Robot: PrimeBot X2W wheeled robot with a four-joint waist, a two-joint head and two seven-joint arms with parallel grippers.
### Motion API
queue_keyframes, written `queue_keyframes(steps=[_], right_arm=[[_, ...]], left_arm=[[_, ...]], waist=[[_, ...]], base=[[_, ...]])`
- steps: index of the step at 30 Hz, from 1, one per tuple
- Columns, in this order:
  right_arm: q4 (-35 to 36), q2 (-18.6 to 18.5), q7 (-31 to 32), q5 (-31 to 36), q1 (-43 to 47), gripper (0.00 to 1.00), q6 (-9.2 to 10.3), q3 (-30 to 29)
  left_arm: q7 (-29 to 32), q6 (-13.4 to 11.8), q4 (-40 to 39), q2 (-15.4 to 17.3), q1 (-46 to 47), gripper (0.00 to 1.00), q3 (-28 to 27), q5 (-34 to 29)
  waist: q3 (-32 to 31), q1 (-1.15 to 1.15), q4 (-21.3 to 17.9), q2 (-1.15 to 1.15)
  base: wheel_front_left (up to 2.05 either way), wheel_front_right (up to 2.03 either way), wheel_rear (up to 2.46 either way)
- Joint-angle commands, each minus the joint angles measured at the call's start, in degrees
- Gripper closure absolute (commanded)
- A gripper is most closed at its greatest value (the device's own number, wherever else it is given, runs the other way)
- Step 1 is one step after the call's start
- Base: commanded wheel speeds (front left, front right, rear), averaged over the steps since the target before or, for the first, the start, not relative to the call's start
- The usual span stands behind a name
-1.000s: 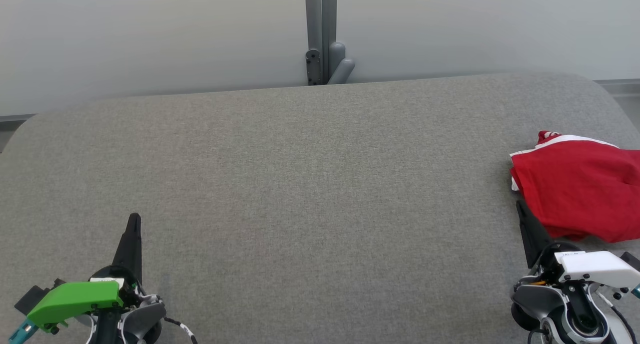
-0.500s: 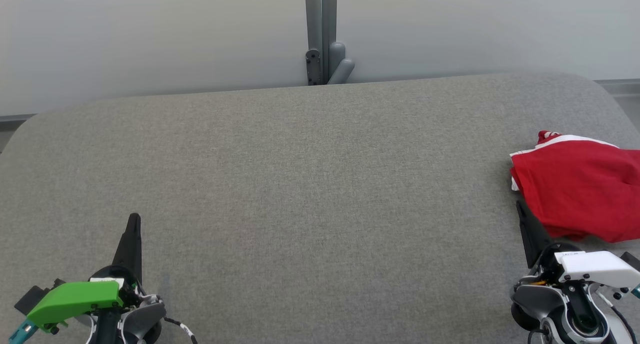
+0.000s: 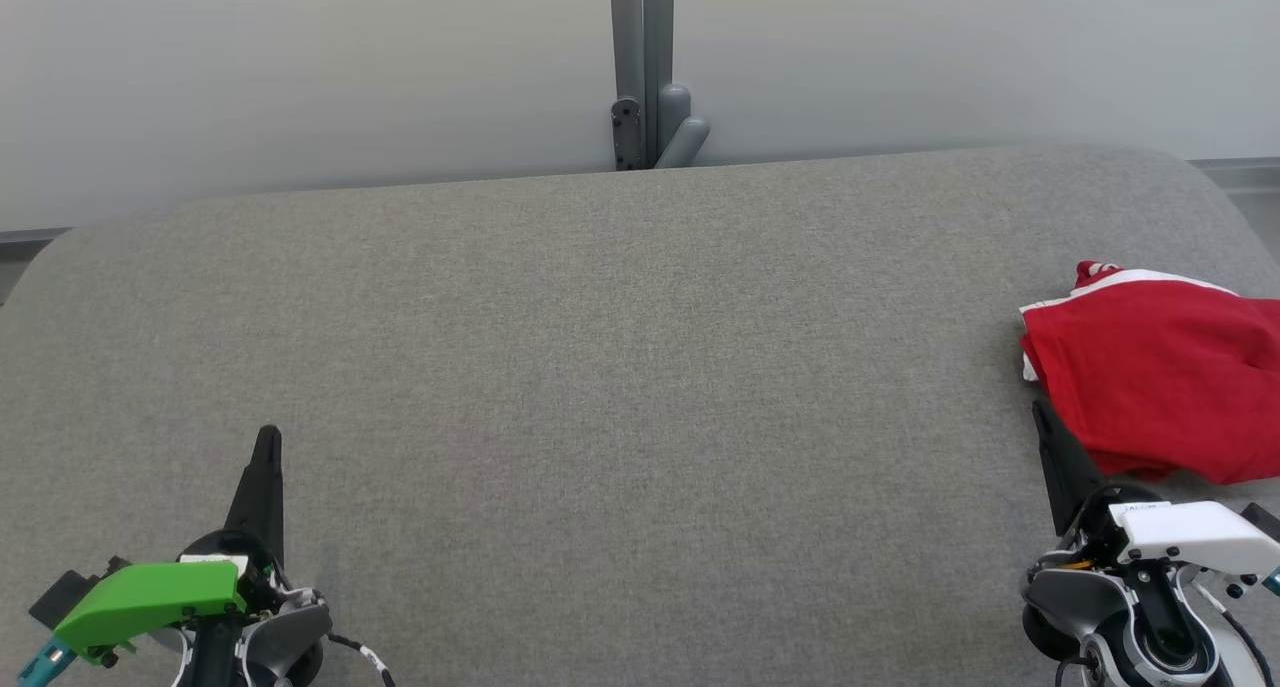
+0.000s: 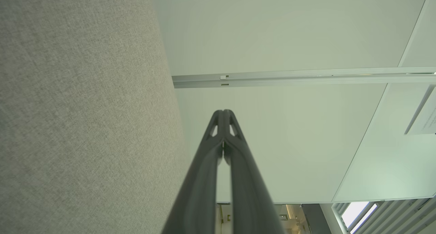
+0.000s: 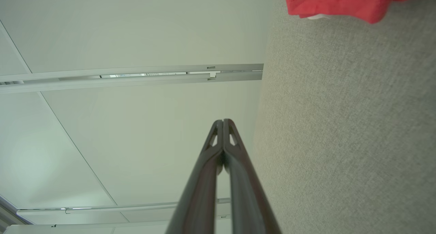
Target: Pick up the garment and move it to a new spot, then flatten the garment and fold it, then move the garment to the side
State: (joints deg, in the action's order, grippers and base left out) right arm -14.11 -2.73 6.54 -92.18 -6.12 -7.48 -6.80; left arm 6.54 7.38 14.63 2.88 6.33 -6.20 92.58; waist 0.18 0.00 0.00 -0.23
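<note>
red garment on grey table, both pincers closed, empty

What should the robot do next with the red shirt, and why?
Probably nothing more: leave the red shirt where it is. Both grippers are shut and hold nothing; the shirt lies folded at the right of the grey table, nearest the right gripper.

The right end effector has its dark fingers pressed together, holding nothing, with a pale wall and metal rail behind. The grey worktop's edge runs alongside the fingers, and the red garment lies on it, well apart.
</note>
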Motion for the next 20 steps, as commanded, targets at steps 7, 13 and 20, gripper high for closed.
queue_keyframes(steps=[7, 13, 20], right_arm=[[0.2, -0.3, 0.1, -0.4, -0.2, 1.00, -0.02, 0.0], [0.2, -0.3, 0.1, -0.4, -0.2, 1.00, -0.02, 0.0], [0.2, -0.3, 0.1, -0.4, -0.2, 1.00, -0.02, 0.0]], left_arm=[[0.2, 0.2, -0.3, 0.1, 0.8, 1.00, -0.3, -0.3], [0.2, 0.2, -0.3, 0.1, 0.8, 1.00, -0.3, -0.4], [0.2, 0.2, -0.3, 0.1, 0.8, 1.00, -0.3, -0.4]], waist=[[0.0, 0.00, 0.0, 0.23], [0.0, 0.00, 0.0, 0.23], [0.0, 0.00, 0.0, 0.23]], base=[[0.00, 0.00, 0.00], [0.00, 0.00, 0.00], [0.00, 0.00, 0.00]])
